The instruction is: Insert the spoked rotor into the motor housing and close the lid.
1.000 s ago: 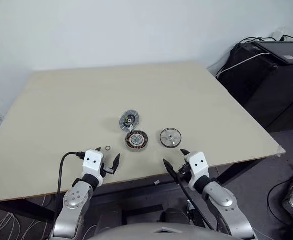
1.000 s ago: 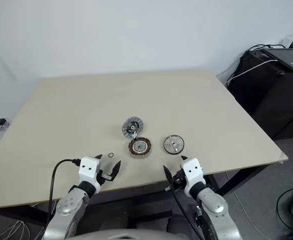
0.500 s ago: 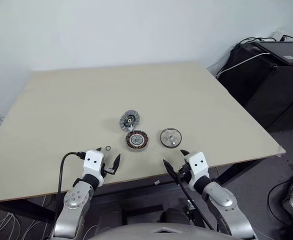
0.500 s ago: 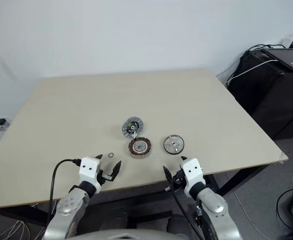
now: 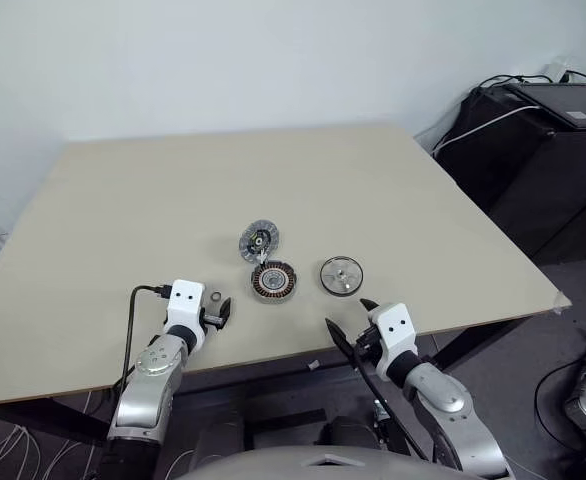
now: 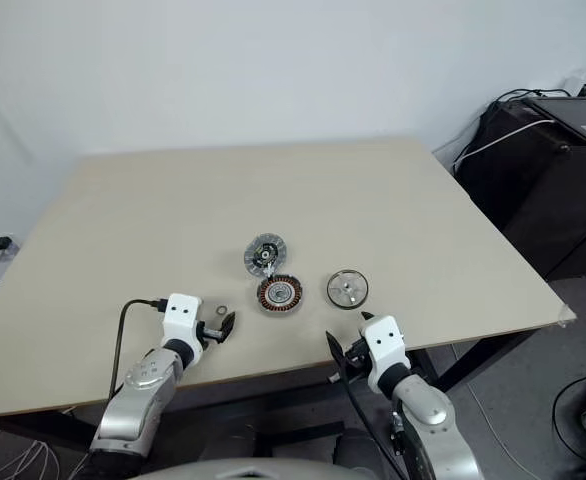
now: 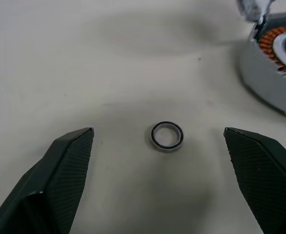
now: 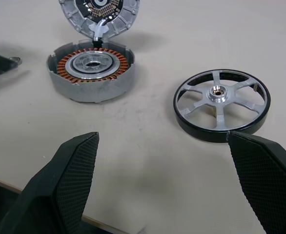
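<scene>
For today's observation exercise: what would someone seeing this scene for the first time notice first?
Three round motor parts sit mid-table: a copper-wound housing, a lid just behind it, and a spoked wheel to its right. Near the front edge, the open left gripper frames a tiny ring.

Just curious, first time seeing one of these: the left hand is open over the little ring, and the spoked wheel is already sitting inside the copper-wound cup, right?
Not quite. The spoked rotor lies on the table beside the motor housing, apart from it, as the right wrist view shows. The left hand is indeed open over the little ring.
</scene>
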